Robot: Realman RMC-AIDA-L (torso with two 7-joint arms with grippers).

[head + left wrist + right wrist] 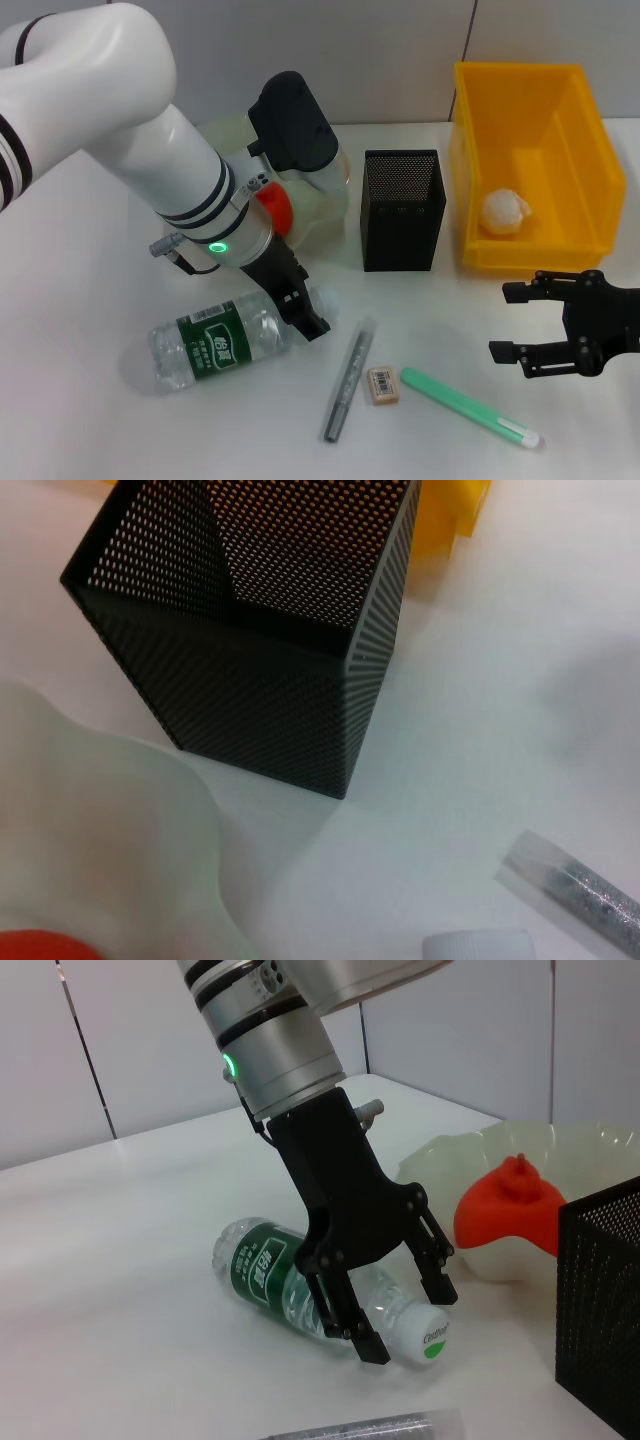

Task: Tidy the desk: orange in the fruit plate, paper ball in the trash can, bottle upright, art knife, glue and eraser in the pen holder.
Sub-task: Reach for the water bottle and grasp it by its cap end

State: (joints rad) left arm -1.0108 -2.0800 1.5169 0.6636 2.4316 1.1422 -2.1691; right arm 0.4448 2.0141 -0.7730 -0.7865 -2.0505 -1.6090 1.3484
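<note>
The bottle (215, 340) lies on its side on the desk (80, 300), its white cap (425, 1335) toward the pen holder (402, 210). My left gripper (395, 1310) is open, one finger on each side of the bottle's neck end. The orange (272, 208) sits in the fruit plate (325, 195), partly behind my left arm. In the trash can (530, 165) rests the paper ball (505, 212). The art knife (348, 380), eraser (383, 385) and glue (470, 407) lie side by side near the front edge. My right gripper (515, 322) hovers open at the right, below the trash can.
The pen holder stands between the fruit plate and the trash can. My left forearm (180, 190) reaches across the back left of the desk. In the left wrist view, the pen holder (260, 650) is close, with the fruit plate's rim (100, 820) beside it.
</note>
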